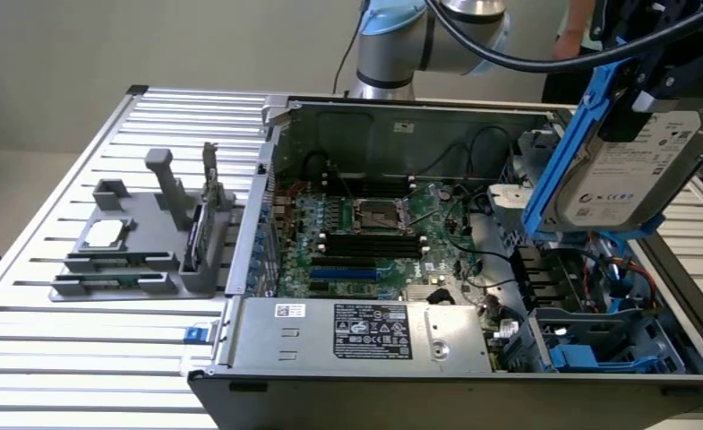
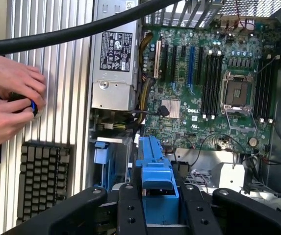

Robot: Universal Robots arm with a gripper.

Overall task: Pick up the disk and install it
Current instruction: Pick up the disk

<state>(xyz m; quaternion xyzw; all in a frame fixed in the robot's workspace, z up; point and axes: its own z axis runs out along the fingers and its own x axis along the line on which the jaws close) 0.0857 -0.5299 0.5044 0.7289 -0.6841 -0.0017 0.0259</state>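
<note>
The pincer (image 1: 672,70) is clamped on the disk (image 1: 623,170), which it holds in the air at the exterior view's right, above the right side of the open computer case (image 1: 387,116) on the ribbed bench (image 1: 112,358). The disk hangs nearly upright and slightly tilted. It is a flat silver-grey metal drive with a white printed label on its face, framed by a blue plastic caddy. In the wrist view, the caddy's blue edge sits between the black fingers (image 2: 130,210), over the drive-bay end of the case.
</note>
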